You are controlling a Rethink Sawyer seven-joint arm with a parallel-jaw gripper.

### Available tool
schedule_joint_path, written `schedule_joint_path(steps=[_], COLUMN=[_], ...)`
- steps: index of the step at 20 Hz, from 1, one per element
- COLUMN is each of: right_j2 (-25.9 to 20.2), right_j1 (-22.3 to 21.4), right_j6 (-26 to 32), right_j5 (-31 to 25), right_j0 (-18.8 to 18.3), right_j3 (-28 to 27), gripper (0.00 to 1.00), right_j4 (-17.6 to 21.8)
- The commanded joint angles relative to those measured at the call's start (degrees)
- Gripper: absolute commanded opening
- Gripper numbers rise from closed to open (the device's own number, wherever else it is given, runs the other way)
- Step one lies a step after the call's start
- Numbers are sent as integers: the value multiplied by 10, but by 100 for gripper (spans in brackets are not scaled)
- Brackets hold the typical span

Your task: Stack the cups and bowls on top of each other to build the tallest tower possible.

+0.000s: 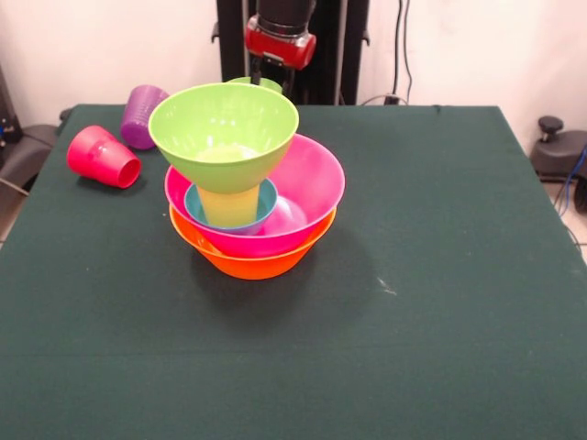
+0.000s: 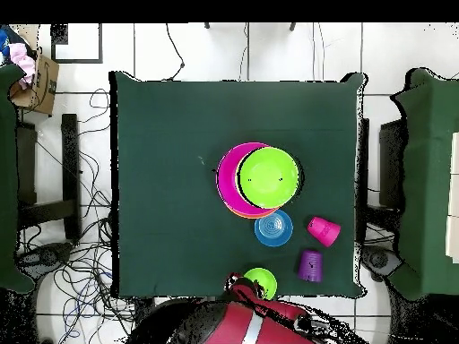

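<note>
Tool open; green table (image 1: 440, 275) carries tower (image 1: 252, 197), cables on tiled floor (image 2: 81, 260).

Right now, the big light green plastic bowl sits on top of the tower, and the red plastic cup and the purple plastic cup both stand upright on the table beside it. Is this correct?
Not quite. The big light green plastic bowl does top the tower, but the red plastic cup lies on its side on the table; the front view shows this. The purple plastic cup appears tipped too.
</note>
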State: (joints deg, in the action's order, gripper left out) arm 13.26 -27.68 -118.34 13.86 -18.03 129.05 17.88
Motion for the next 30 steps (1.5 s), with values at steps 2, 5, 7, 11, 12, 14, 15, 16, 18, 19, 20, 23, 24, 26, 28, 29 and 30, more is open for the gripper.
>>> schedule_joint_path(steps=[2,5,7,11,12,14,15,16,18,19,20,23,24,26,28,29,30], right_j2=[-54,-51,-50,-51,-52,-53,-53,-52,-48,-49,-48,-50,-51,-49,-51,-55,-60], right_j1=[67,79,84,90,91,90,89,90,89,88,88,87,88,82,53,40,18], right_j6=[-59,-64,-65,-64,-64,-64,-64,-63,-64,-64,-63,-62,-63,-65,-64,-63,-62], right_j5=[57,74,82,91,92,92,91,91,92,90,88,88,89,90,77,70,54], right_j0=[0,3,5,3,3,2,2,4,9,8,9,6,6,7,5,0,-4], right_j3=[-70,-71,-71,-72,-72,-71,-71,-71,-72,-71,-72,-72,-72,-69,-57,-53,-43], gripper=[100,100,100,0,0,0,0,0,0,0,0,0,0,0,0,0,0], right_j4=[22,22,21,19,19,19,19,18,14,15,15,18,18,16,18,21,24])
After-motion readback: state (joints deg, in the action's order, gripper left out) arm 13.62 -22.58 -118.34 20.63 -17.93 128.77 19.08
